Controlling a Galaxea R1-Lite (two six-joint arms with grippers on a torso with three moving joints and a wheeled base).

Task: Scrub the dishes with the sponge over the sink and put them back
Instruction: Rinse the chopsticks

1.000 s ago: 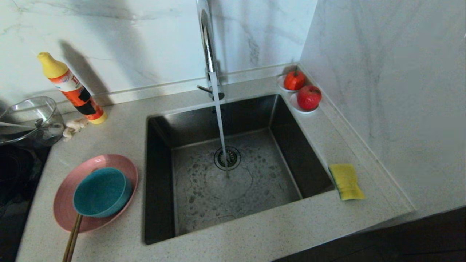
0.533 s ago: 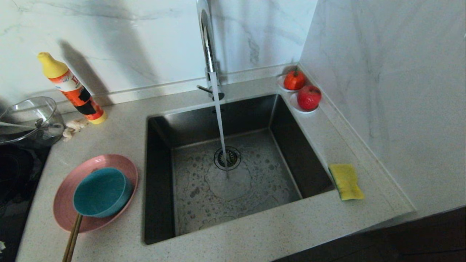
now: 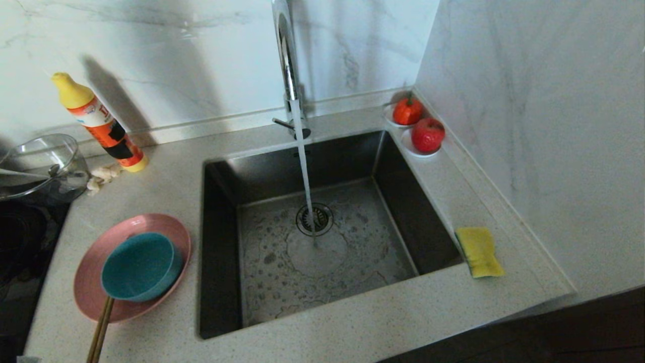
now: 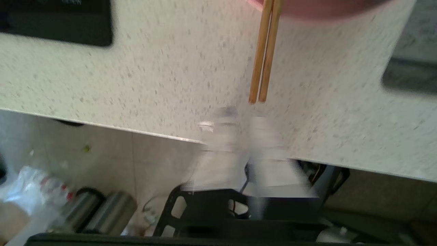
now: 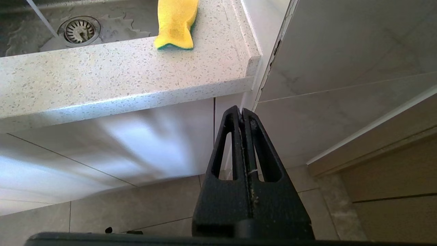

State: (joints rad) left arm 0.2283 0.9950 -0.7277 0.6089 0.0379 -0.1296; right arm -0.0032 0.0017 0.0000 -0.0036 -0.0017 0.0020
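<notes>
**Head view: nothing scrubbed yet**

Head view, lower left: teal bowl [image 3: 141, 267] sits in pink plate [image 3: 132, 266], chopsticks [image 3: 101, 327] alongside. Sponge [image 3: 479, 251] lies right of the sink [image 3: 317, 227], untouched. Left gripper [image 4: 244, 126] nears the chopsticks, fingers blurred, perhaps parting; right gripper [image 5: 243, 116] clenched, parked below the counter [image 3: 352, 327].

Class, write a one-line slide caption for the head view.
Tap running into the sink; bowl on plate with chopsticks at left, sponge at right.
</notes>
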